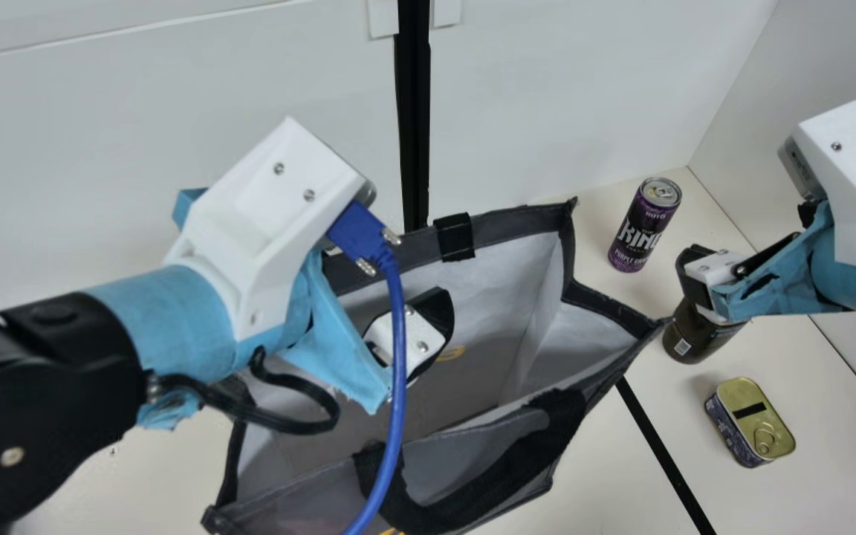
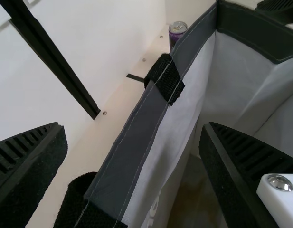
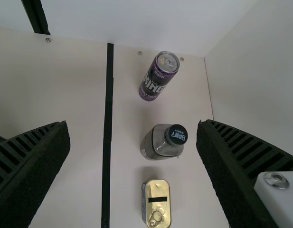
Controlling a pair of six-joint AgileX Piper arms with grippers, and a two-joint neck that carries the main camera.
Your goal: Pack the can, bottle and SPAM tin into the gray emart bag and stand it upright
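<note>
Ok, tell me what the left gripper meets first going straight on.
Most likely the rim of the gray bag, seen between the open fingers of the left gripper; how far ahead it lies is unclear.

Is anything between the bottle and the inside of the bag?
Yes: the bag's side wall, so the bottle would likely have to go over. The left gripper is at the opening too. The can and tin are off to either side.
</note>
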